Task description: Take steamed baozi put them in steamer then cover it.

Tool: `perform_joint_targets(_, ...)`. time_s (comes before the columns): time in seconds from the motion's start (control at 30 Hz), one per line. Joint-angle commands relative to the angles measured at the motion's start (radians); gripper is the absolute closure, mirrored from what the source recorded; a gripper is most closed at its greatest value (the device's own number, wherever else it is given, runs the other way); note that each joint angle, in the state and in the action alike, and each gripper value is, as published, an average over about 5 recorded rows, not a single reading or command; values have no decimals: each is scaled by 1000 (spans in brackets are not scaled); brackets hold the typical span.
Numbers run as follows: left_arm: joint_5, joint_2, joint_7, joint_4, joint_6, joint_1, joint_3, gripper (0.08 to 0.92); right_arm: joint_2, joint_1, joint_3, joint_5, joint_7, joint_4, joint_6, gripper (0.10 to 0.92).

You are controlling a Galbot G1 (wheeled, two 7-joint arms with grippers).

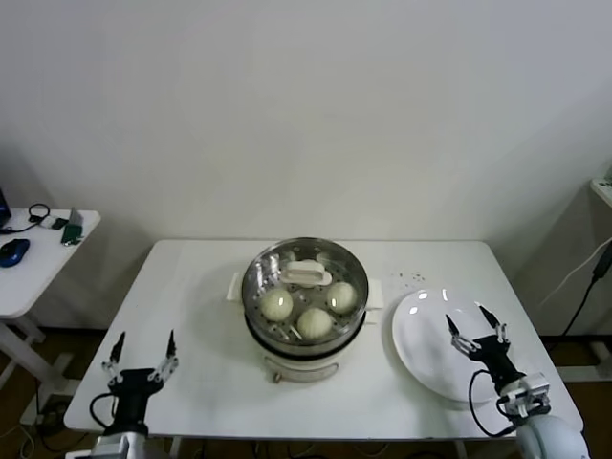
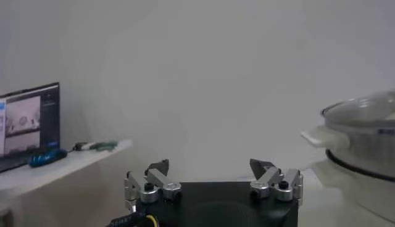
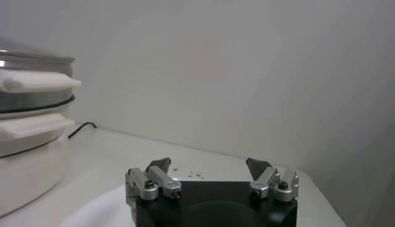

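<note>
Left gripper (image 1: 142,352) at 7 o'clock, jaws apart, empty. Right gripper (image 1: 476,328) at 4 o'clock over the bare plate (image 1: 421,356), jaws apart, empty. Centre: steamer (image 1: 304,330) holds three visible baozi (image 1: 315,323); a fourth may be hidden. Cover (image 1: 305,280) seated on top. Task looks done.

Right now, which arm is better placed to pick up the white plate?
Right. Its open claw hangs over the plate's right side. The left claw, also open, sits at the table's opposite near corner, with the steamer between it and the plate.
</note>
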Motion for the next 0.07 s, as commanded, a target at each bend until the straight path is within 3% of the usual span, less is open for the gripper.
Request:
perform_joint_targets(0.03,-66,-22,51,47,-72,25,-40,177,1,-15,2,-2,-15,-5,13,203)
perform_joint_targets(0.07,-66,-22,52,46,-71,25,-39,177,1,-15,2,-3,-15,-7,14,203)
